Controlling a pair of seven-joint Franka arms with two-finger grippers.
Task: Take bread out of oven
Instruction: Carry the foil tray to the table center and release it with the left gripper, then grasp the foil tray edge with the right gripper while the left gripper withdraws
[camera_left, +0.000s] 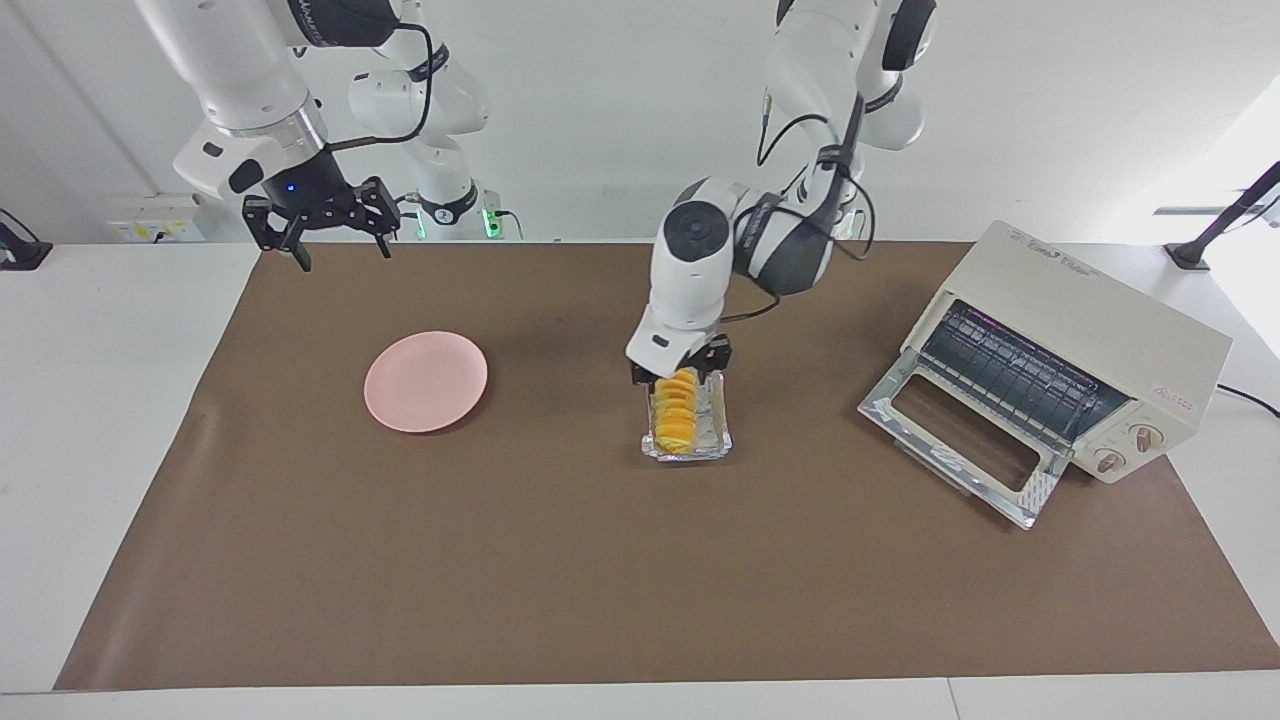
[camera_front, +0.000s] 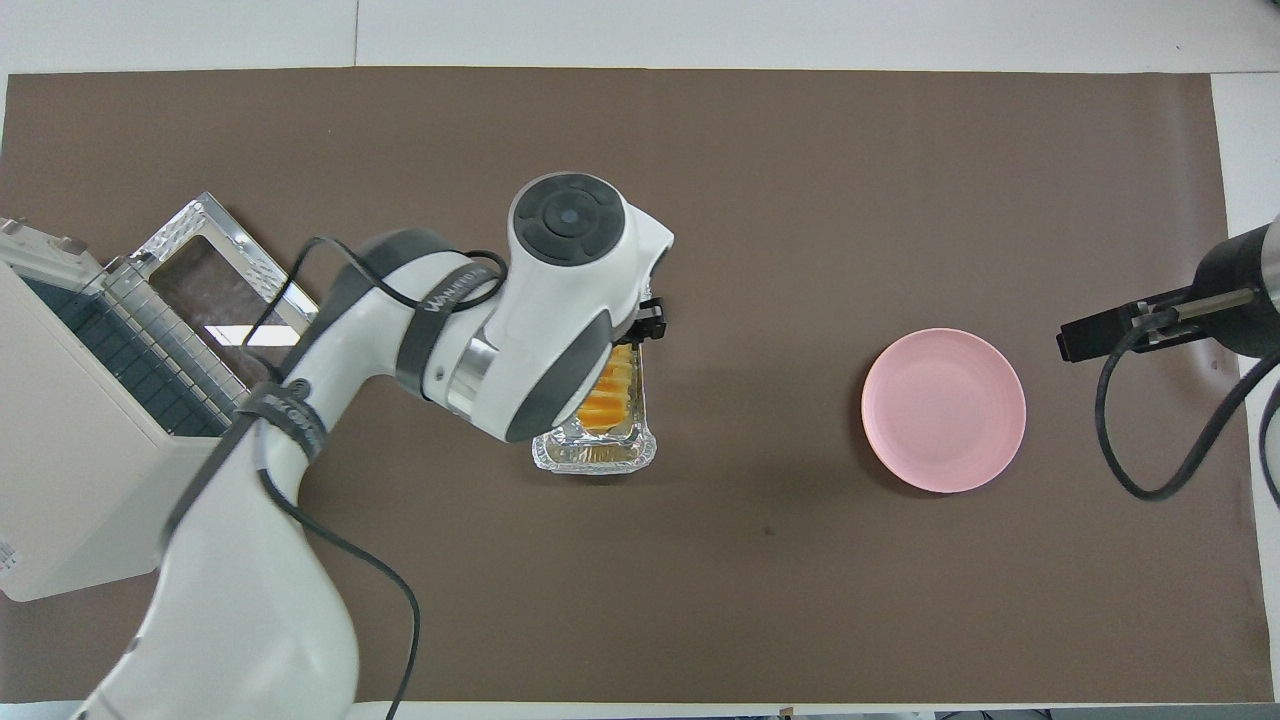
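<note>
We note the foil tray (camera_left: 716, 428) at frame centre as crinkled, shiny metal foil. The bread (camera_left: 677, 410) in it looks ridged and matt. At the right, the oven (camera_left: 1090, 320) has a smooth cream casing, with a silver-framed glass door and a wire rack. The plate (camera_left: 425, 381) at the left looks smooth, satin pink plastic. The brown mat (camera_left: 560, 560) is matt, paper-like.

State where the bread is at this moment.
In the facing view, the bread lies in the foil tray mid-table, between the pink plate and the open oven, with the left gripper directly over it.
</note>
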